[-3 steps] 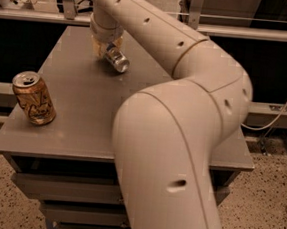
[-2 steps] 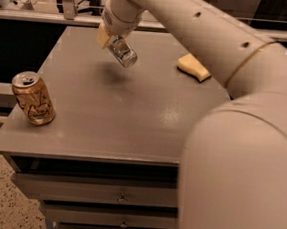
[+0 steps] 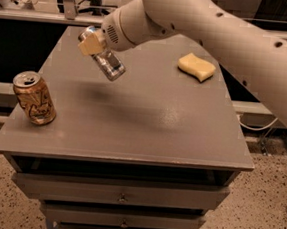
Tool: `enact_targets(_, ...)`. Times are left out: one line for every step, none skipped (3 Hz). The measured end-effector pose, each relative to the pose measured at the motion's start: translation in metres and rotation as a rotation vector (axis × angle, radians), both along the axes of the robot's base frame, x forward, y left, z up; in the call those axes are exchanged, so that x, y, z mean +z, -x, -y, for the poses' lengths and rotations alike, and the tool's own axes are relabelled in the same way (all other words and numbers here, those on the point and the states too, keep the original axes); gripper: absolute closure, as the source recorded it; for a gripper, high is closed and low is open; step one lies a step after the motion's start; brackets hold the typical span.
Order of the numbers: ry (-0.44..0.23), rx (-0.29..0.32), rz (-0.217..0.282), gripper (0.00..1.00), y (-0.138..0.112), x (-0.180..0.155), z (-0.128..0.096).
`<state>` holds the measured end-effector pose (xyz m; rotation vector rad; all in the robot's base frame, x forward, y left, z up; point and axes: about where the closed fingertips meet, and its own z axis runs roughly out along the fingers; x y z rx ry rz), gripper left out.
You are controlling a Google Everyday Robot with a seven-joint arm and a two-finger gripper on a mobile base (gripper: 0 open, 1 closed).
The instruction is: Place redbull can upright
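My gripper [image 3: 96, 46] is above the far left part of the grey table [image 3: 133, 120], with cream finger pads [image 3: 91, 44] closed around the redbull can [image 3: 109, 64]. The slim silver can is held in the air, tilted, its lower end pointing down to the right. It casts a shadow on the table top below it. A wider gold-orange can [image 3: 34, 98] stands upright near the table's front left corner, apart from the gripper.
A yellow sponge [image 3: 196, 67] lies at the far right of the table. My arm [image 3: 231, 34] stretches in from the upper right over the table. The table has drawers [image 3: 121, 192] below. Metal railings run behind it.
The arm has lifted the redbull can off the far part of the table and carried it toward the front, now held tilted in the air. The sponge has come into view.
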<state>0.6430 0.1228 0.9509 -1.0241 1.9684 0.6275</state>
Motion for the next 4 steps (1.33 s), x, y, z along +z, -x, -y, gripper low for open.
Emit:
enact_targets(-0.213, 0.014, 0.055, 1.0, 0.007, 0.011, 0.001)
enact_targets(-0.409, -0.02, 0.09, 1.0, -0.003, 0.015, 0.033)
enact_targets(-0.517, -0.022, 0.163, 1.0, -0.002, 0.011, 0.084)
enact_targets(-0.537, -0.028, 0.302, 1.0, 0.013, 0.033, 0.13)
